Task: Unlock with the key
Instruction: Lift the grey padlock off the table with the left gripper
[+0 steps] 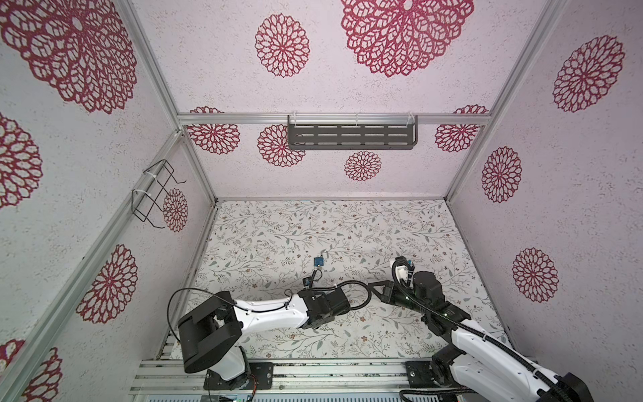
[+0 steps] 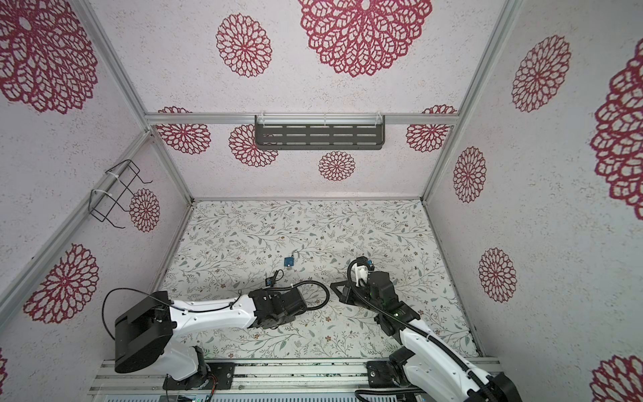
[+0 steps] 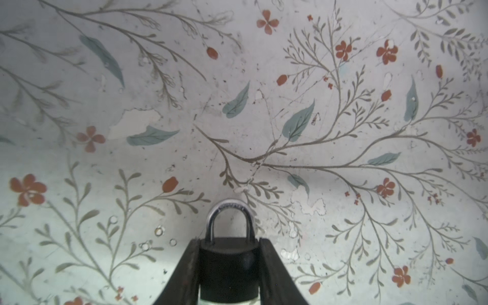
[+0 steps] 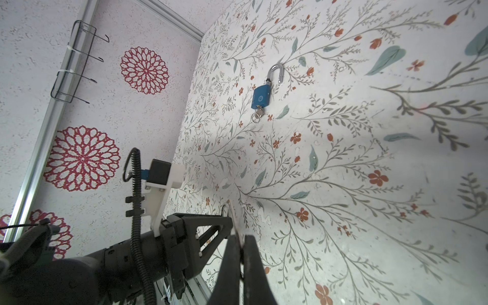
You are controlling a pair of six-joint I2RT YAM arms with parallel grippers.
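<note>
The flowered tabletop (image 1: pixel 313 222) fills the floor of the booth. The left arm (image 1: pixel 268 311) lies low, with its white forearm running almost level from the front rail toward the middle. Its wrist is bent so that the left hand (image 3: pixel 229 241) points down at the tabletop. The right arm (image 1: pixel 468 332) slants in from the front right corner with its wrist rolled on its side. The right hand (image 4: pixel 240 239) reaches across toward the left hand, and the two are near each other.

The left hand's fingers (image 3: pixel 188 266) sit against both sides of a black padlock (image 3: pixel 228 261), gripping its body. The padlock's silver shackle is closed and points away from the wrist. The right hand is pinched fully shut on a thin key (image 4: pixel 234 219), seen edge-on and sticking out past the fingertips.

Beyond both hands a blue padlock (image 4: pixel 261 97) lies flat on the tabletop. Its shackle is swung open and a second key (image 4: pixel 259 112) is in its keyhole.
</note>
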